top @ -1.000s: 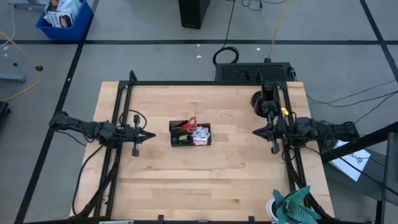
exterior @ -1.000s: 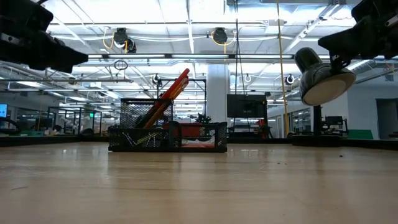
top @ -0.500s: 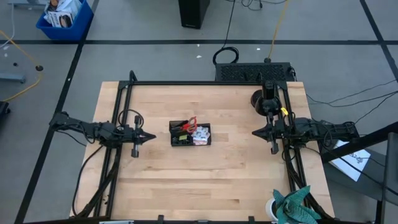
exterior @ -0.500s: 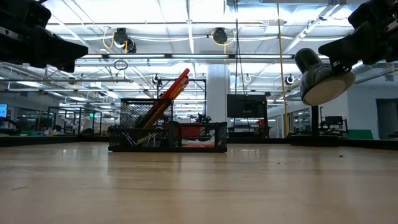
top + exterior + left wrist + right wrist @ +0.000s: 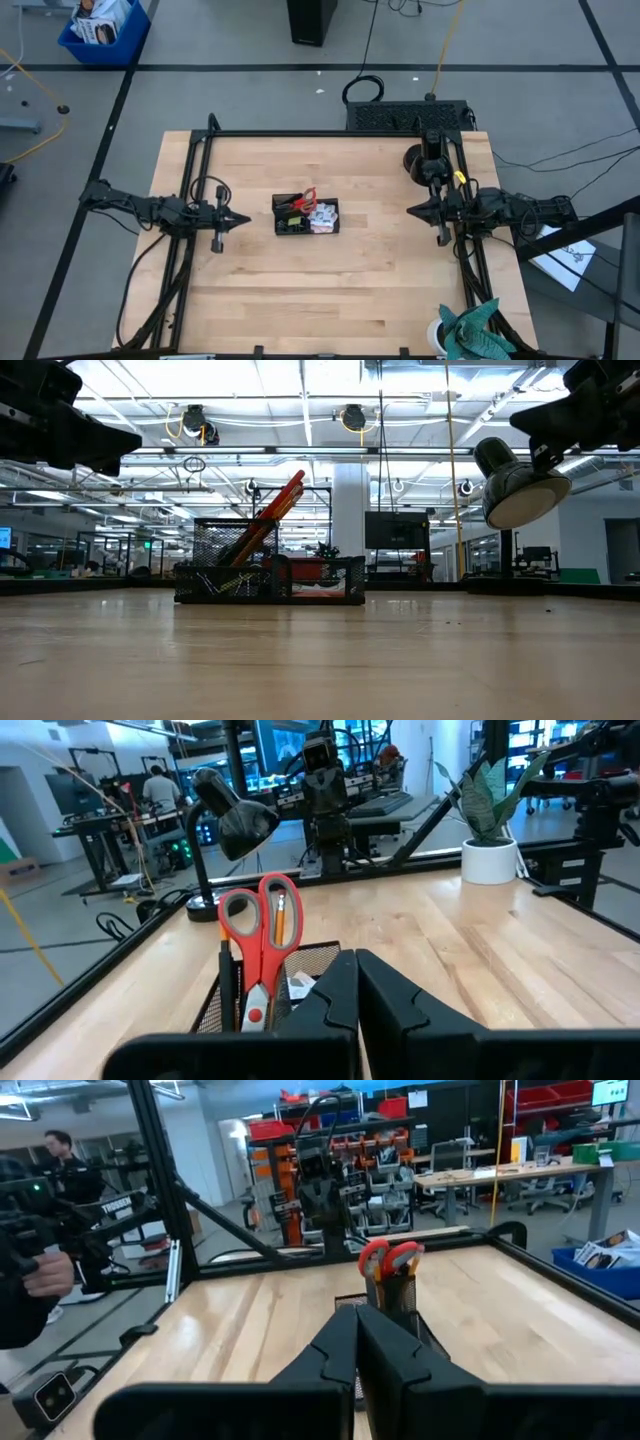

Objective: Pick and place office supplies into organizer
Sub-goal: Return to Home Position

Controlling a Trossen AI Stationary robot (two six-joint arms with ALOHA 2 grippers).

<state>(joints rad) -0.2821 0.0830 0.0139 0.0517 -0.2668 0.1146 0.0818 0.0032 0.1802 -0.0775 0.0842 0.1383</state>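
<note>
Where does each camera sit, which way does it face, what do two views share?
High view: above, straight down on the pale wooden table, left gripper and right gripper.
Low view: at table-top height, level with the black mesh organizer, arms overhead.
Left wrist view: on its arm, facing the organizer past its shut fingers.
Right wrist view: opposite side, past its shut fingers.
Both wrist views share the red-handled scissors.

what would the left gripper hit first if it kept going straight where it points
Most likely the organizer and the red scissors standing in it: the left gripper points straight at them. It hangs above the table, so it might clear the rim.
</note>
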